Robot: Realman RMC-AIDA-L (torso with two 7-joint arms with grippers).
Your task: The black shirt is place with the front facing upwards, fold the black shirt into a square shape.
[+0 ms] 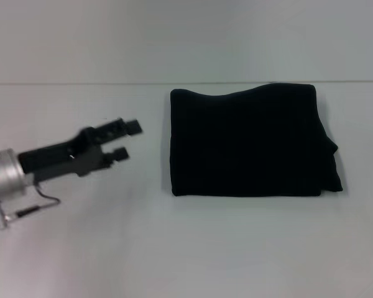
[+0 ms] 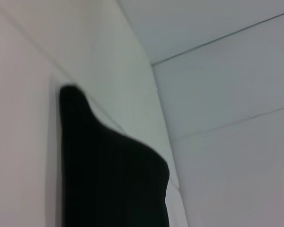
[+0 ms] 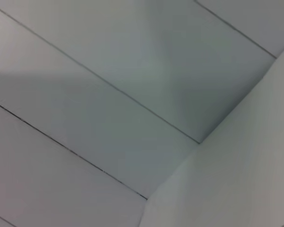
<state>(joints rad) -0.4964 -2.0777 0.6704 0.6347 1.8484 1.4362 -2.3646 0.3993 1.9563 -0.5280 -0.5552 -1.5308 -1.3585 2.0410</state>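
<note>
On the white table [image 1: 186, 248], head view, the black shirt [image 1: 248, 143] lies folded into a near-square block just toward three o'clock of centre, one bit of cloth poking out along its three-o'clock edge. The left gripper [image 1: 125, 139] hovers at nine o'clock, apart from the cloth, fingers wide apart, holding nothing. Tucking that stray edge would square it. In the left wrist view the shirt [image 2: 109, 179] lies on the table, with pale wall panels beyond. The right wrist view shows only panelled wall and part of the table; the right gripper is unseen.
</note>
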